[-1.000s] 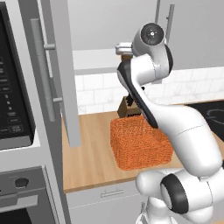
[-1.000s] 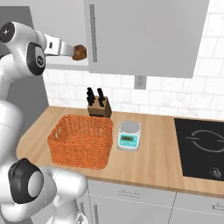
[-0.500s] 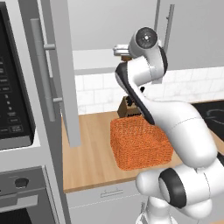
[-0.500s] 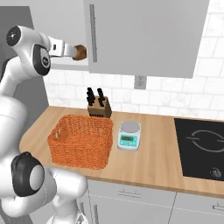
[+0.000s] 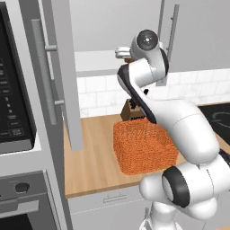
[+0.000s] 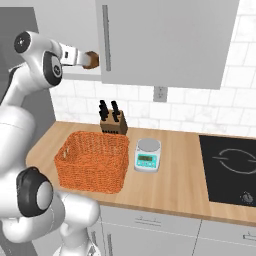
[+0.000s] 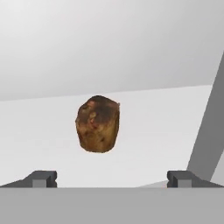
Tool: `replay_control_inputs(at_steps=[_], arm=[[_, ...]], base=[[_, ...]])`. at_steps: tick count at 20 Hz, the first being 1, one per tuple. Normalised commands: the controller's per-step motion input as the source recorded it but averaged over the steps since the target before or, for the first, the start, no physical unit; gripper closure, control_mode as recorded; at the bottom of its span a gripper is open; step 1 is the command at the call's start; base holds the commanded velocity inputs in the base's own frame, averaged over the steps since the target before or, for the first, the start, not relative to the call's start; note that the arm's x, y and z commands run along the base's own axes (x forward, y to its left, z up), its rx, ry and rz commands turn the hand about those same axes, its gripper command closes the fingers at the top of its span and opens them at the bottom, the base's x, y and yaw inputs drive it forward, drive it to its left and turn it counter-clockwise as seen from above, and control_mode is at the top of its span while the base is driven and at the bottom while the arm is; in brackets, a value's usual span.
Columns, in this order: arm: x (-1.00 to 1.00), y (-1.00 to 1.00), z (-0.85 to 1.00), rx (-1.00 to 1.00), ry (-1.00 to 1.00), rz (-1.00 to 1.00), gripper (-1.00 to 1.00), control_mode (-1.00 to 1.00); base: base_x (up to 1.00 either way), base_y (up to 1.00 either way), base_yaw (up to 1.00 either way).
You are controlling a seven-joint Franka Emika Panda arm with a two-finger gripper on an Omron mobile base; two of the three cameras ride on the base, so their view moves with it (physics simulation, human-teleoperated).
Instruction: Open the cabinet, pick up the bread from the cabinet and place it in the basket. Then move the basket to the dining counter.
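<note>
I see the bread sitting on the white shelf inside the open cabinet, straight ahead of my gripper, whose jaws stand wide apart with nothing between them. It looks light, crusty and slightly yielding, so I judge a gentle pinch across its rounded middle is best.

Counts: 1 bread lump on the cabinet shelf. 1 orange basket. 1 knife block, about 4 black handles showing. 1 kitchen scale. 1 hob. 2 wall cabinets, one bar handle each. 1 wall socket. 1 oven stack at the left.
</note>
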Motion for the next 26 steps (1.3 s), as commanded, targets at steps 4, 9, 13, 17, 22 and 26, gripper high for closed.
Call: replay_control_inputs(at_steps=[4,9,13,17,22,26], arm=[[0.28,0.0,0.0,0.0,-0.01,0.0,-1.0,-1.0],[0.4,0.0,0.0,0.0,0.05,0.0,-1.0,-1.0],[0.31,0.0,0.0,0.0,0.02,0.0,-1.0,-1.0],[0.26,0.0,0.0,0.0,0.04,0.0,-1.0,-1.0],[0.17,0.0,-0.06,0.0,0.01,0.0,-1.0,-1.0],[0.18,0.0,-0.1,0.0,0.0,0.0,-1.0,-1.0]], base=[[0.0,0.0,0.0],[0.0,0.0,0.0],[0.0,0.0,0.0],[0.0,0.0,0.0],[0.0,0.0,0.0],[0.0,0.0,0.0]])
